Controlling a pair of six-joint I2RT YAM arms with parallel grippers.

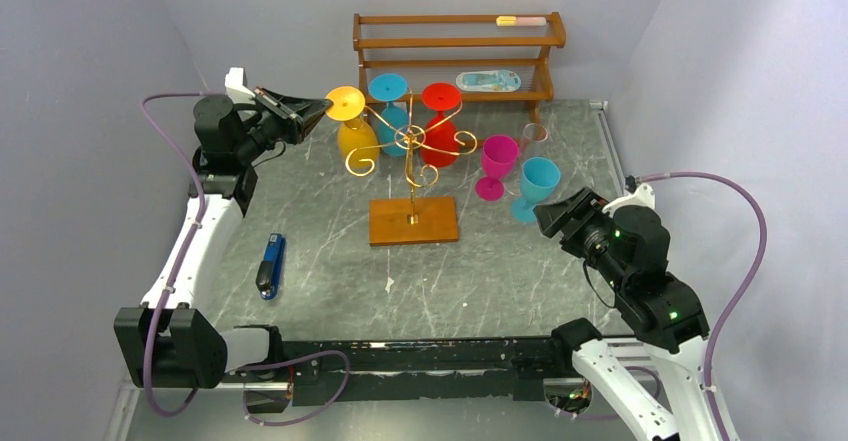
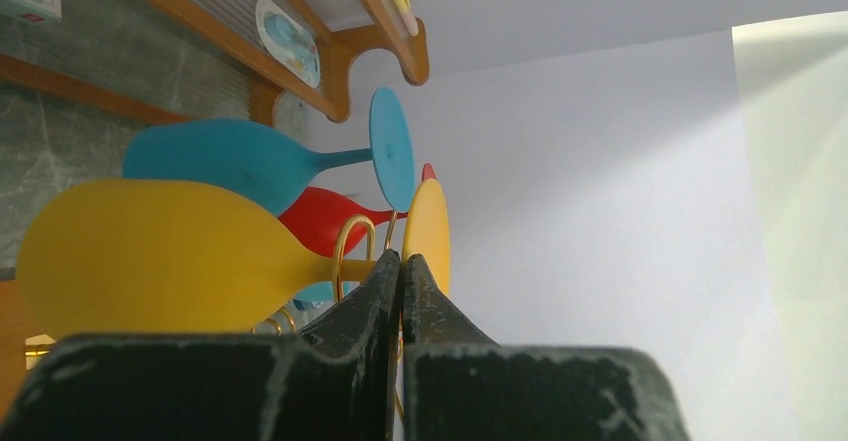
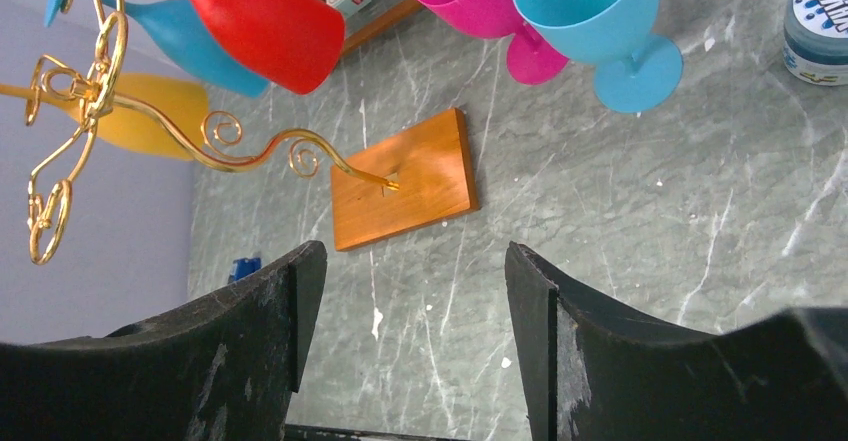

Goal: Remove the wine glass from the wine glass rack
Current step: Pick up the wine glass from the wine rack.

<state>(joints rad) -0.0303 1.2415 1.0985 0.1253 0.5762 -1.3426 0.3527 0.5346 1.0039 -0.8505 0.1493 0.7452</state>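
Observation:
The wine glass rack [image 1: 411, 141] is a gold pole with scroll arms on a brown wooden base [image 1: 413, 220]. A yellow wine glass [image 1: 357, 139], a blue one [image 1: 388, 101] and a red one [image 1: 441, 131] hang from it upside down. My left gripper [image 1: 325, 109] is shut, its tips against the left rim of the yellow glass's foot. In the left wrist view the tips [image 2: 402, 259] meet in front of the yellow stem and foot [image 2: 428, 226], with nothing seen between them. My right gripper [image 1: 545, 213] is open and empty, right of the rack [image 3: 240, 146].
A magenta glass [image 1: 497, 161], a light blue glass [image 1: 538, 183] and a clear glass [image 1: 533, 136] stand upright right of the rack. A three-tier wooden shelf [image 1: 455, 46] is at the back. A blue object [image 1: 271, 265] lies front left. A round tin [image 3: 818, 16] sits near the standing glasses.

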